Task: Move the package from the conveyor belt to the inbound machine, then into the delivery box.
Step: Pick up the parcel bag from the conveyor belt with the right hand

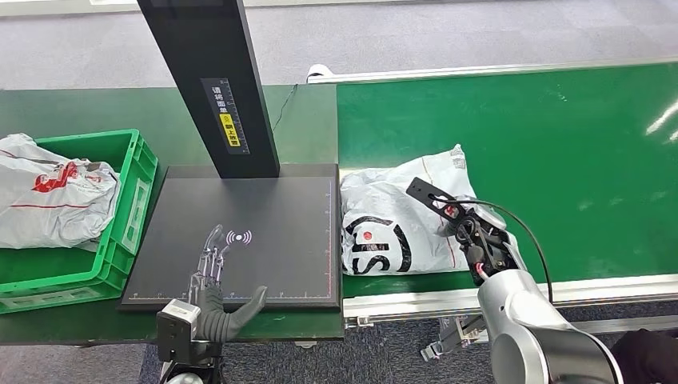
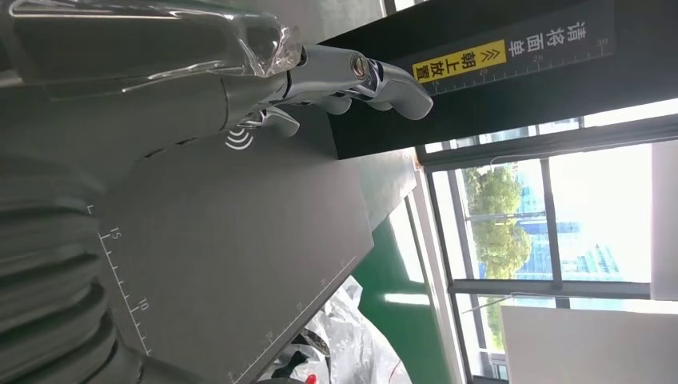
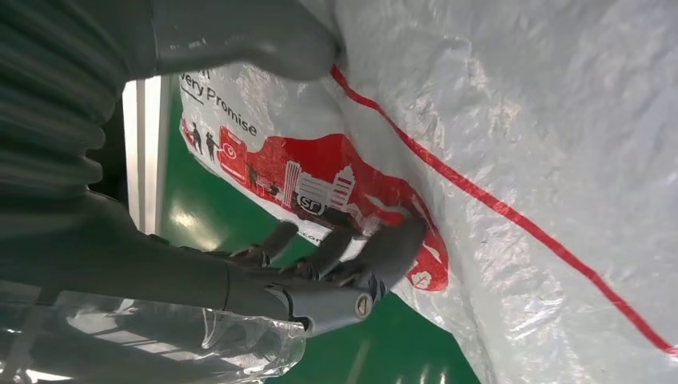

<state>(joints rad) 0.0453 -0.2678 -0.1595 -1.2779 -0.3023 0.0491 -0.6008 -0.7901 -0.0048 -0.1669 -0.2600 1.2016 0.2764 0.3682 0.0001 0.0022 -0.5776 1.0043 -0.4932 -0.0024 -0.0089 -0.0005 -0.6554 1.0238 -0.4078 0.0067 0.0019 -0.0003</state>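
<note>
Package (image 1: 392, 220) lies on the green conveyor belt (image 1: 560, 160), at the belt's near-left corner, its left edge just beside the inbound machine's black plate (image 1: 272, 240). We log it as a soft poly mailer: white-grey crinkled film, glossy, puffed and irregular in outline, w/ bold black lettering on top. In the right wrist view the same film (image 3: 520, 120) shows a thin red line and a red printed cityscape panel.

Right hand (image 1: 472, 236) sits on the package's right side. In the wrist view its dark fingers (image 3: 392, 248) press against the film at the red print and the thick grey thumb lies on the bag above; we read this as contact, fingers curling onto the bag, but cannot tell if a firm grasp is made.

Left hand (image 1: 220, 300) is over the near edge of the plate, fingers spread, holding nothing. Plate is flat, matte, rectangular, w/ a white wireless symbol (image 1: 238, 237) and ruler ticks along its edges; a black upright column (image 1: 212, 80) w/ a yellow label rises from its back.

Green plastic crate (image 1: 132, 200) stands left of the plate, ribbed walls, open top. It contains another white mailer bag (image 1: 48, 200), wrinkled, w/ red markings, bulging above the rim.
</note>
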